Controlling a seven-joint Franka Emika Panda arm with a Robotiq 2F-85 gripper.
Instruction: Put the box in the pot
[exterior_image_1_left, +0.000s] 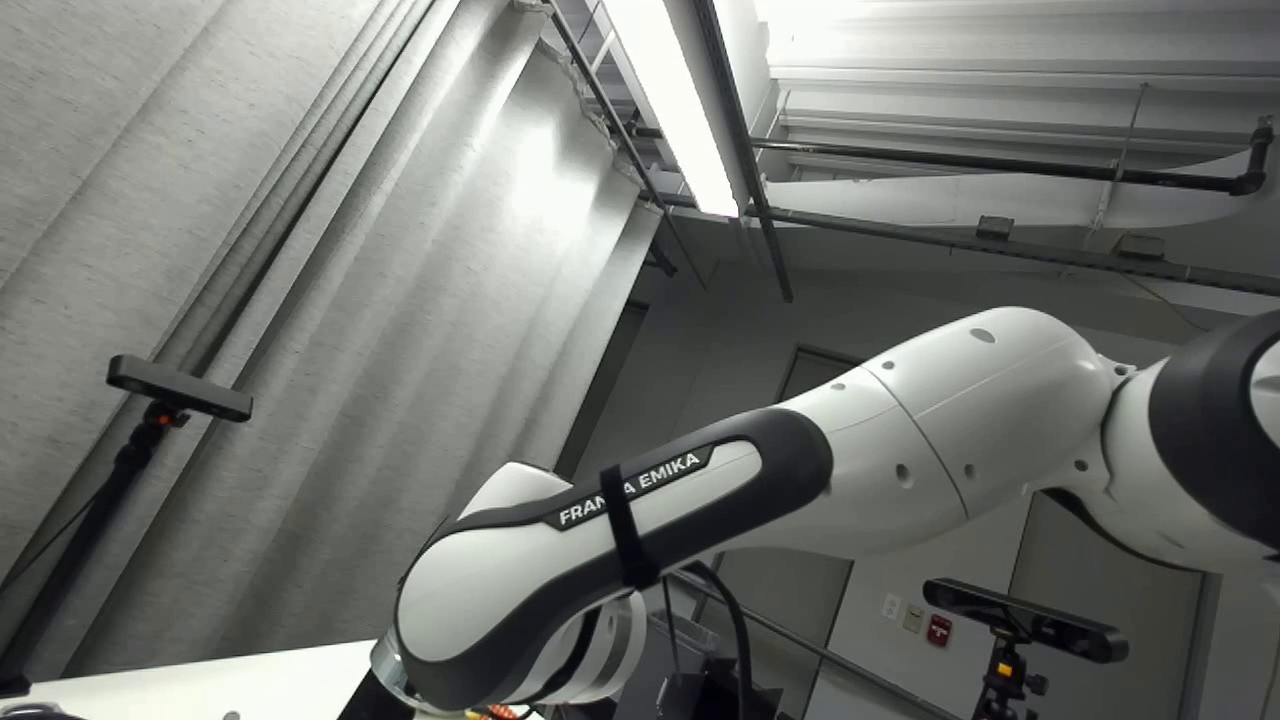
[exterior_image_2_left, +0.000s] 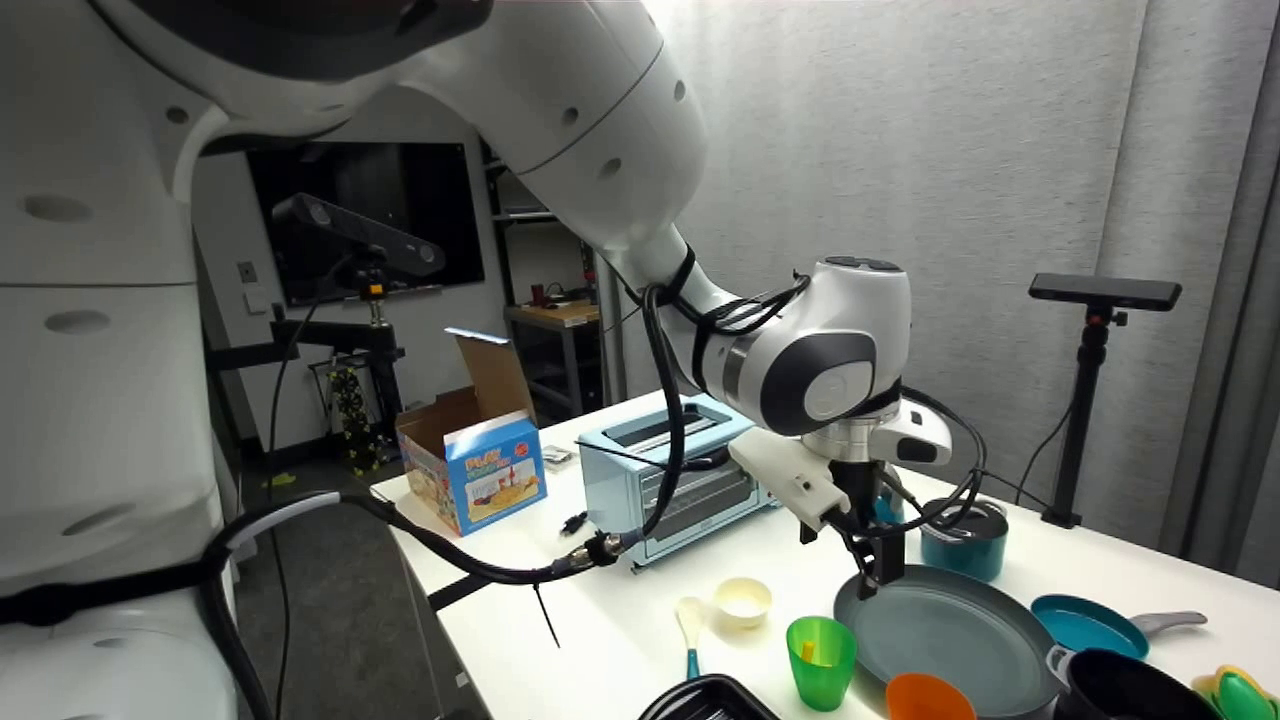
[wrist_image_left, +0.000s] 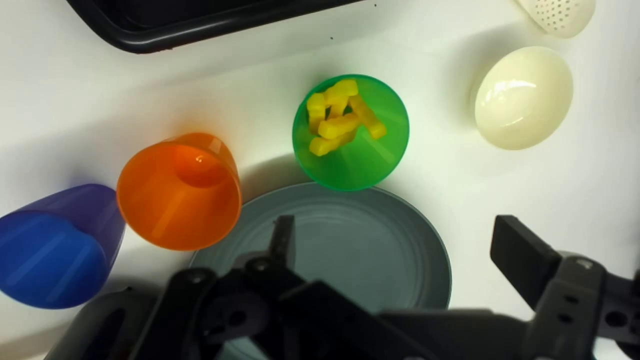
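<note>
A blue cardboard box (exterior_image_2_left: 495, 480) with its flap up stands at the table's far left corner in an exterior view. It is the only box I can make out. A teal pot (exterior_image_2_left: 968, 552) with a lid stands behind the grey plate, and a black pot (exterior_image_2_left: 1135, 688) is cut off at the bottom right. My gripper (exterior_image_2_left: 845, 558) hangs above the plate's edge, away from the box and near the teal pot. In the wrist view the gripper (wrist_image_left: 392, 245) is open, with nothing between its fingers. In an exterior view the gripper is mostly below the frame.
The grey plate (wrist_image_left: 370, 250) lies below the gripper. A green cup (wrist_image_left: 380, 160) with yellow pieces, an orange cup (wrist_image_left: 175, 210), a blue cup (wrist_image_left: 50, 255) and a cream bowl (wrist_image_left: 522, 100) surround it. A toaster oven (exterior_image_2_left: 670, 475), teal pan (exterior_image_2_left: 1085, 625) and black tray (wrist_image_left: 210, 30) stand around.
</note>
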